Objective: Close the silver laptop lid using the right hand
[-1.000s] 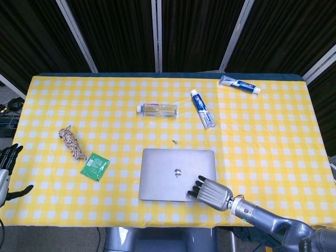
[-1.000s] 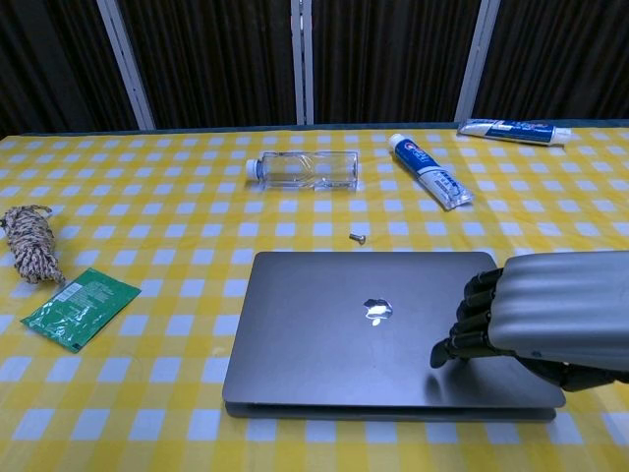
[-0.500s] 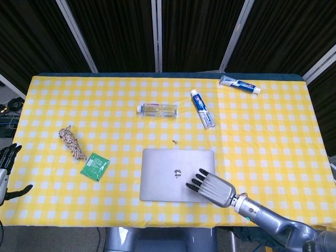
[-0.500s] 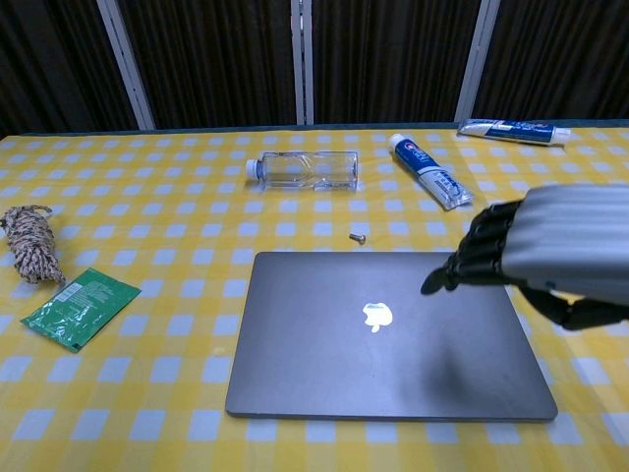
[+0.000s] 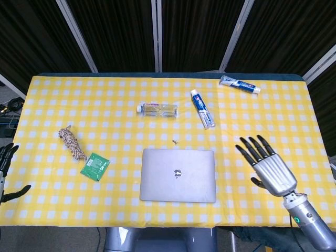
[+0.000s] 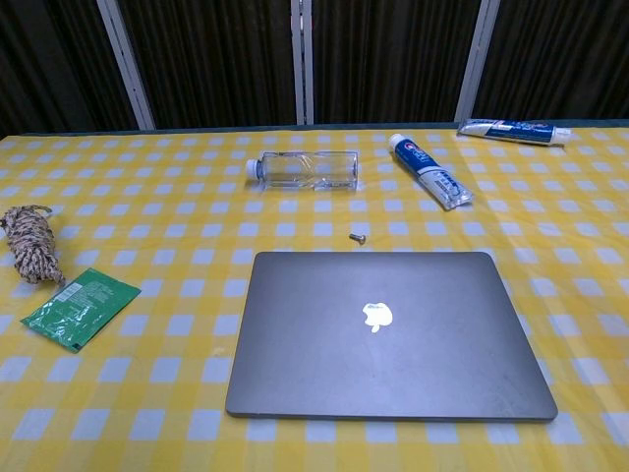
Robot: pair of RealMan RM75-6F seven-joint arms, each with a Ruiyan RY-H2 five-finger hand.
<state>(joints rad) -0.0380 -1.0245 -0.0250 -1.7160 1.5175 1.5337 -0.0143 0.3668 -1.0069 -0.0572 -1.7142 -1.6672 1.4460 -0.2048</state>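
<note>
The silver laptop [image 5: 178, 175] [image 6: 389, 331] lies flat on the yellow checked table with its lid down and the logo facing up. My right hand [image 5: 266, 164] hovers to the right of the laptop, apart from it, fingers spread and holding nothing; the chest view does not show it. My left hand [image 5: 5, 168] shows only partly at the left edge of the head view, off the table, fingers apart and empty.
A small screw [image 5: 175, 141] [image 6: 360, 236] lies just behind the laptop. Further back are a clear bottle [image 5: 157, 109] [image 6: 303, 168] and two toothpaste tubes [image 5: 202, 108] [image 5: 239, 84]. A rope bundle [image 5: 72, 143] and a green packet [image 5: 95, 166] lie to the left.
My right hand has lifted off the laptop lid and moved right, opening its fingers. The lid, slightly raised a second ago, now lies flat.
</note>
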